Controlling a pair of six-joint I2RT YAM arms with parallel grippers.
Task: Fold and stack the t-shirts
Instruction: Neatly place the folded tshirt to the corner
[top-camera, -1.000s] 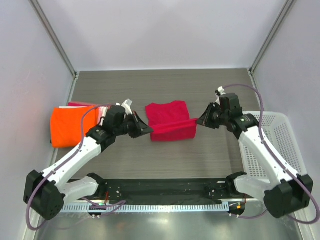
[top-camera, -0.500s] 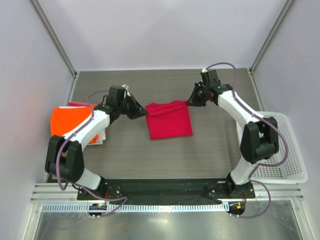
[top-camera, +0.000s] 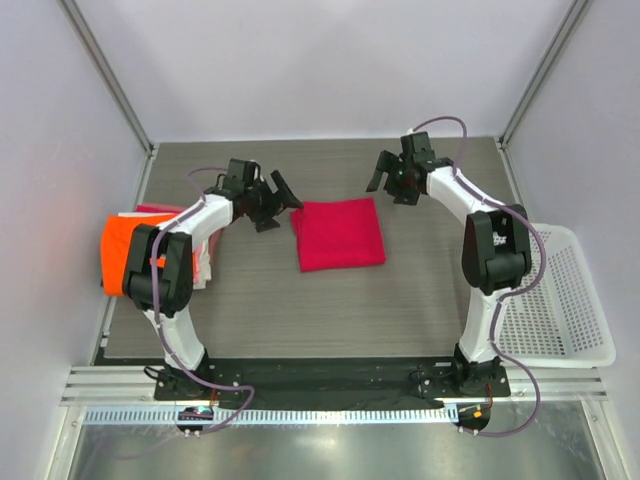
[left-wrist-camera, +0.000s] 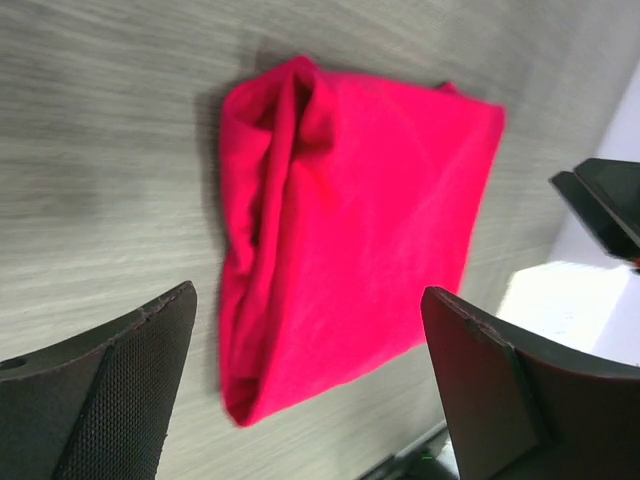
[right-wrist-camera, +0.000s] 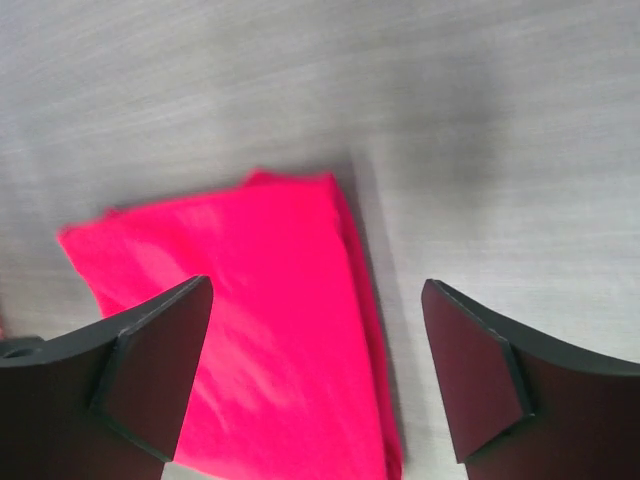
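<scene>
A crimson-red t-shirt (top-camera: 340, 233) lies folded in a rectangle mid-table, free of both grippers. My left gripper (top-camera: 274, 204) hovers open just off its far-left corner. In the left wrist view the red t-shirt (left-wrist-camera: 350, 230) lies flat below the left gripper (left-wrist-camera: 308, 295), whose jaws stand wide with nothing between them. My right gripper (top-camera: 390, 182) is open off the far-right corner. The right wrist view shows the shirt's edge (right-wrist-camera: 260, 340) under the empty right gripper (right-wrist-camera: 315, 285). At the left lies the orange t-shirt (top-camera: 125, 255), and a pale pink one (top-camera: 152, 209) peeks out beneath it.
A white lattice basket (top-camera: 560, 300) stands at the right edge of the table. Both arms stretch far back across the table. Grey walls close in the back and both sides.
Both grippers carried the shirt's near edge back over to its far edge, folding it in half, then opened and let it go.
</scene>
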